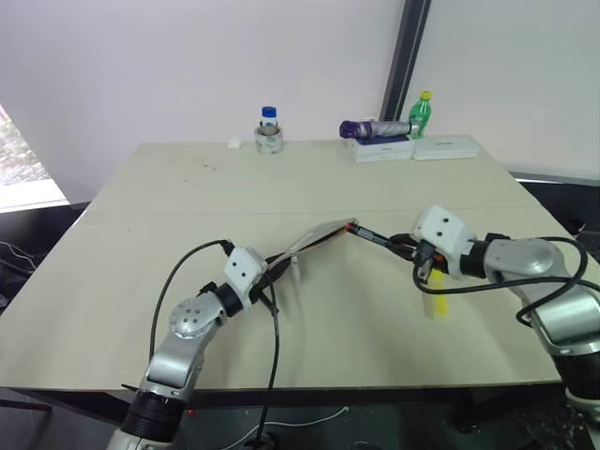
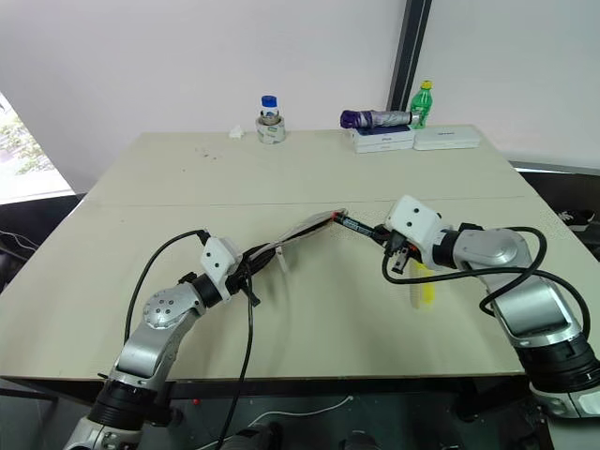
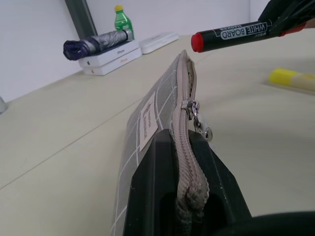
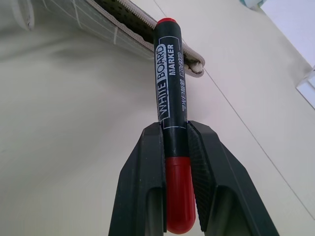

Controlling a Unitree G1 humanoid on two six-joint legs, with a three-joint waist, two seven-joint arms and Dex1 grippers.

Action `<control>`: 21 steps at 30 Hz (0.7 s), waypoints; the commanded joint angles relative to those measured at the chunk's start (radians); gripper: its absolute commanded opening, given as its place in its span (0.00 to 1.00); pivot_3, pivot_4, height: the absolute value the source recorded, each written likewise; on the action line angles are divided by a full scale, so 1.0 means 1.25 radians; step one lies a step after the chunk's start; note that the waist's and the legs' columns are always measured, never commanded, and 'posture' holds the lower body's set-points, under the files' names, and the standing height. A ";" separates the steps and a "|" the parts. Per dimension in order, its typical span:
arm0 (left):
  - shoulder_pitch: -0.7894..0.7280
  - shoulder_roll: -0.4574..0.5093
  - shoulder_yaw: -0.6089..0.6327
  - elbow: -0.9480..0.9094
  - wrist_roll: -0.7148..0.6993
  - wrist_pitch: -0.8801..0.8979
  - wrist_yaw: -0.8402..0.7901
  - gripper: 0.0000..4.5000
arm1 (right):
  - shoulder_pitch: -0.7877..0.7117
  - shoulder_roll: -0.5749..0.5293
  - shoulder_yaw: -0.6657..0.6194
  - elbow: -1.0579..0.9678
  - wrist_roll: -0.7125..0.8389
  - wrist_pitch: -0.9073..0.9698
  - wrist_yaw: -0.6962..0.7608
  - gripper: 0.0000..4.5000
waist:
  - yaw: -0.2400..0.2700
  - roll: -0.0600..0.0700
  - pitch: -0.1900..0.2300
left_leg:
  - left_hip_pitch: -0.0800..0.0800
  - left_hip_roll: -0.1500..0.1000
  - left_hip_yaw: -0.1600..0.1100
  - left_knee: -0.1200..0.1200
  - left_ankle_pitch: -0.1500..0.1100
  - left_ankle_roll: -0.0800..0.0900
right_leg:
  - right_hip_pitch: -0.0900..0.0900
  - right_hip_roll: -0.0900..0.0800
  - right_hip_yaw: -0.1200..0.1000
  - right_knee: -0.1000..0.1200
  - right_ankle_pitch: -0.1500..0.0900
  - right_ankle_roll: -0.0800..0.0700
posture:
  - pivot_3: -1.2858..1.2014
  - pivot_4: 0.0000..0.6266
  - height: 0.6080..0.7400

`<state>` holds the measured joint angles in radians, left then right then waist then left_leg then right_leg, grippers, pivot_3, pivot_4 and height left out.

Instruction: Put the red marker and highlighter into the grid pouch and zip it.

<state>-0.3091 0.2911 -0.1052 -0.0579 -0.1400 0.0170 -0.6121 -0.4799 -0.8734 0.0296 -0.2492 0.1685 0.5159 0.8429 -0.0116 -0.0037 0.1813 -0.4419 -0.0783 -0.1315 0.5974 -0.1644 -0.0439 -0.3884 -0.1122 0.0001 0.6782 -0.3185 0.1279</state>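
My left gripper (image 3: 184, 147) is shut on the zip edge of the grey grid pouch (image 1: 314, 239), holding it tilted up off the table with its white label (image 3: 147, 122) facing sideways. The zip is open at the far end. My right gripper (image 4: 174, 130) is shut on the red marker (image 4: 170, 83), a black barrel printed "WHITE BOARD MARKER". The marker's red end (image 3: 197, 42) sits right at the pouch's open mouth (image 4: 147, 27). The yellow highlighter (image 1: 437, 306) lies on the table just below my right gripper (image 1: 412, 248).
At the table's far edge stand a tape roll with a small blue-capped bottle (image 1: 269, 131), a folded purple umbrella (image 1: 375, 128) on a white box (image 1: 382, 148), a green bottle (image 1: 421, 112) and another white box (image 1: 446, 147). The table (image 1: 187, 206) is beige.
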 commanded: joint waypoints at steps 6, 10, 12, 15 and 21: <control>0.004 0.001 -0.010 -0.038 -0.009 -0.005 -0.015 0.00 | -0.024 0.003 0.021 0.006 -0.033 -0.025 0.002 0.04 | 0.000 0.000 0.000 | 0.000 0.000 0.000 0.000 0.000 0.000 | 0.000 0.000 0.000 0.000 0.000 0.000 | 0.52 0.24 0.97; 0.010 0.005 -0.013 -0.044 -0.009 -0.003 -0.022 0.00 | -0.021 -0.008 0.043 0.015 -0.058 -0.043 0.014 0.04 | 0.000 0.000 0.000 | 0.000 0.000 0.000 0.000 0.000 0.000 | 0.000 0.000 0.000 0.000 0.000 0.000 | 0.52 0.24 0.97; 0.011 0.009 -0.017 -0.046 -0.008 -0.004 -0.028 0.00 | -0.016 -0.017 0.055 0.017 -0.074 -0.059 0.024 0.04 | 0.000 0.000 0.000 | 0.000 0.000 0.000 0.000 0.000 0.000 | 0.000 0.000 0.000 0.000 0.000 0.000 | 0.52 0.24 0.97; 0.014 0.028 -0.030 -0.050 0.000 -0.013 -0.053 0.00 | -0.009 -0.031 0.072 0.010 -0.093 -0.083 0.047 0.04 | 0.000 0.000 0.000 | 0.000 0.000 0.000 0.000 0.000 0.000 | 0.000 0.000 0.000 0.000 0.000 0.000 | 0.52 0.24 0.97; 0.017 0.085 -0.060 -0.056 -0.012 -0.021 -0.144 0.00 | 0.000 -0.065 0.119 -0.007 -0.137 -0.151 0.111 0.04 | -0.001 0.000 0.000 | 0.000 0.000 0.000 0.000 0.000 0.000 | 0.000 0.000 0.000 0.000 0.000 0.000 | 0.52 0.24 0.97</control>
<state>-0.2867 0.3882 -0.1707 -0.0831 -0.1403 0.0146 -0.7575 -0.4781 -0.9445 0.1734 -0.2170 0.0094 0.3574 0.9616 -0.0123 -0.0037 0.1813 -0.4419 -0.0783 -0.1313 0.5973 -0.1644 -0.0439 -0.3884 -0.1122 0.0000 0.6782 -0.3185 0.1278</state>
